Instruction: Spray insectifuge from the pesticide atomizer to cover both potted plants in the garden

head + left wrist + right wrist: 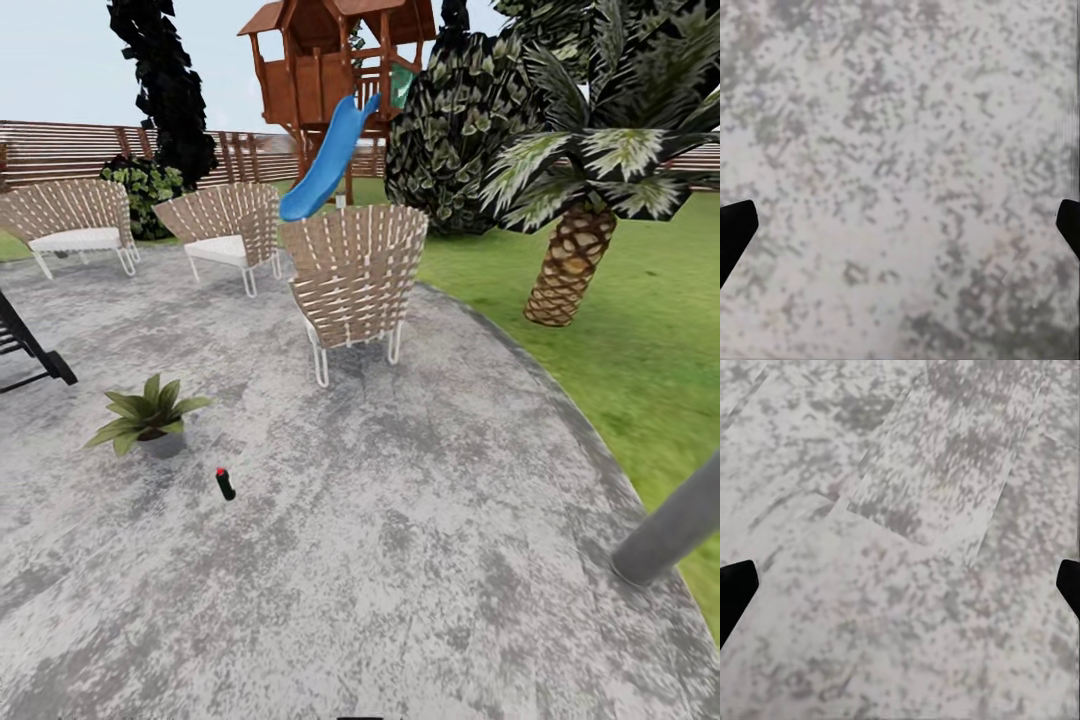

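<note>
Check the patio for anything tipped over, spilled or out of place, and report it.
One thing stands out: a small dark bottle with a red tip sits tilted on the bare paving of the patio, just right of the potted plant. The plant looks upright, and the three woven chairs stand normally. No spill is visible.

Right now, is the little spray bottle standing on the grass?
No, the pesticide atomizer stands on the grey paved patio, near a potted plant.

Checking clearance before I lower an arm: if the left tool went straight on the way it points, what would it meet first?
Most likely the mottled grey paving of the patio. The left tool has its fingers spread wide with nothing between them, and bare paving lies ahead. How far off it lies is unclear.
</note>
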Motion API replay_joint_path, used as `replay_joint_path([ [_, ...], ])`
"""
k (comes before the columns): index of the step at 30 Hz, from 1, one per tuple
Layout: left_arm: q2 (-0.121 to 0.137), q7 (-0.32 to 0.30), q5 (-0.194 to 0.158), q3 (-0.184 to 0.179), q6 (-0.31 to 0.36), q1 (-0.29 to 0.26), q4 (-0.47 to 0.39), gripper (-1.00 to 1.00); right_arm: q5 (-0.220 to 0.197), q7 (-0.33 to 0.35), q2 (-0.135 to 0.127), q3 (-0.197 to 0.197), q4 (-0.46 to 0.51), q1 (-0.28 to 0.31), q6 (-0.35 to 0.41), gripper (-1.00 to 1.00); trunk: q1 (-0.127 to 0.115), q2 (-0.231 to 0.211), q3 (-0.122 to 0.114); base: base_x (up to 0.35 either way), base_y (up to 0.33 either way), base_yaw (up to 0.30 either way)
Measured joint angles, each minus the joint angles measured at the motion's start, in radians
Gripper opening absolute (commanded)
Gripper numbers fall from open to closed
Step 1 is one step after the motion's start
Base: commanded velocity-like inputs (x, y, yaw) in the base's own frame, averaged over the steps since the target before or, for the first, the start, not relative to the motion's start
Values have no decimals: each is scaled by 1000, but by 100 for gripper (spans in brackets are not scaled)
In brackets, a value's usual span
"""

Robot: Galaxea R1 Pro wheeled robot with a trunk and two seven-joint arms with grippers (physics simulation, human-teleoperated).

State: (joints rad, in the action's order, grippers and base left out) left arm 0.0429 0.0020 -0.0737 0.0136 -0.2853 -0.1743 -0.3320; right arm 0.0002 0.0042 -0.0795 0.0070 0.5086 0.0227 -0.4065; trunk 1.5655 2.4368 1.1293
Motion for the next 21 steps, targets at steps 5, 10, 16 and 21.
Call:
replay_joint_path([
  [5,0,0,0,0,0,0,0,100,0,0,0,0,0,0,0,100,0,0,0,132,-261,278],
  [10,0,-1,0,0,0,0,0,100,0,0,0,0,0,0,0,100,0,0,0,131,-261,278],
  [16,0,0,0,0,0,0,0,100,0,0,0,0,0,0,0,100,0,0,0,131,-261,278],
  [21,0,0,0,0,0,0,0,100,0,0,0,0,0,0,0,100,0,0,0,131,-261,278],
])
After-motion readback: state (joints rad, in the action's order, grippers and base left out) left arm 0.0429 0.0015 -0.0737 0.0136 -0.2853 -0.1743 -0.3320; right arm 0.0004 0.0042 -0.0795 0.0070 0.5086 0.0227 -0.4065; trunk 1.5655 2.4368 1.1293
